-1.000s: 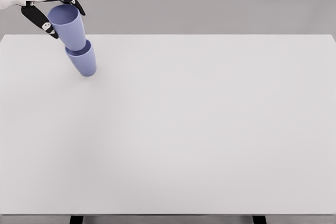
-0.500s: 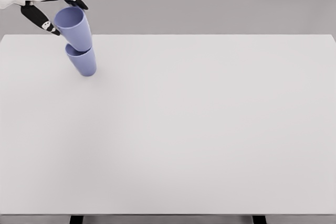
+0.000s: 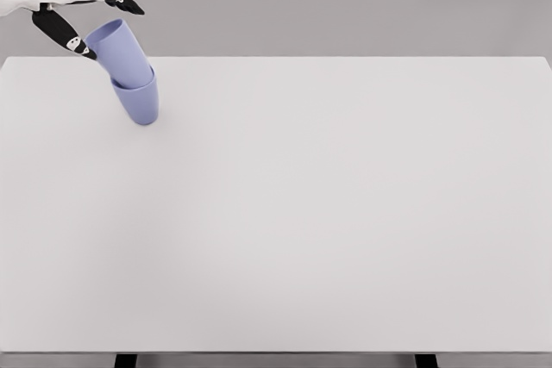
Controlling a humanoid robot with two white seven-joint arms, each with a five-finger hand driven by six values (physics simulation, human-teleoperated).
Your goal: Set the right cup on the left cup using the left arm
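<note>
left robot hand [image 3: 82,16] now wide, off the upper cup [image 3: 120,53] | cup has dropped just below it, nested tilted in lower cup [image 3: 138,102] | we judge placement done

The left robot hand [image 3: 73,10] is white along its back, with slim black fingers [image 3: 59,32] carrying small white patches near the tips.

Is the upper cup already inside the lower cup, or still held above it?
Inside: the upper cup sits nested in the lower cup, leaning left. The left hand is open above it, fingers spread, not gripping.
</note>
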